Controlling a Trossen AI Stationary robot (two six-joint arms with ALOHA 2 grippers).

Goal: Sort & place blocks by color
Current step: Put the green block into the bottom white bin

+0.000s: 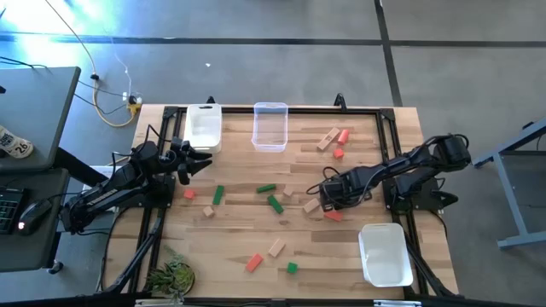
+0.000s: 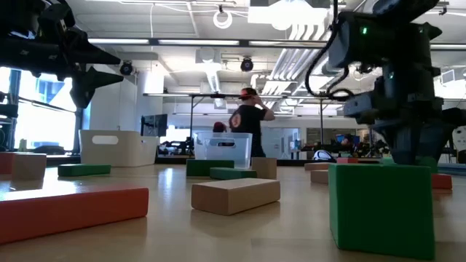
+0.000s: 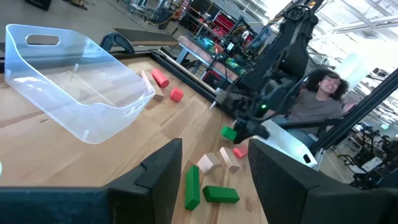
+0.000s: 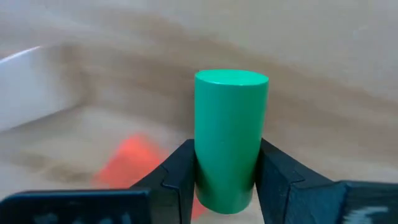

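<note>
A: Blocks — entry starts at the right gripper (image 4: 227, 186). Its two dark fingers (image 4: 177, 174) are clamped on a green cylinder (image 4: 230, 137), one finger on each side, cylinder upright between them. An orange-red block (image 4: 127, 158) lies blurred on the wood just behind it.

B: Position on the table?

A: In the high view the right gripper (image 1: 326, 194) sits right of centre, above a small cluster: a light wood block (image 1: 311, 205) and a red block (image 1: 333, 216) beside it. White tub (image 1: 382, 253) near the front right corner.

B: Left side?

A: Left gripper (image 1: 198, 161) hangs at the left edge, fingers spread, nothing between them. Just beyond it a white bin (image 1: 203, 126); the clear tub (image 1: 270, 125) stands at the back centre.

B: Remaining pieces?

A: Scattered. Green bars (image 1: 274, 203) mid-table, another green bar (image 1: 218, 194) toward the left, a green cube (image 1: 292, 268) and an orange bar (image 1: 253, 262) at the front, red and plain pieces (image 1: 334, 139) at the back right. No block shows in any tub.
</note>
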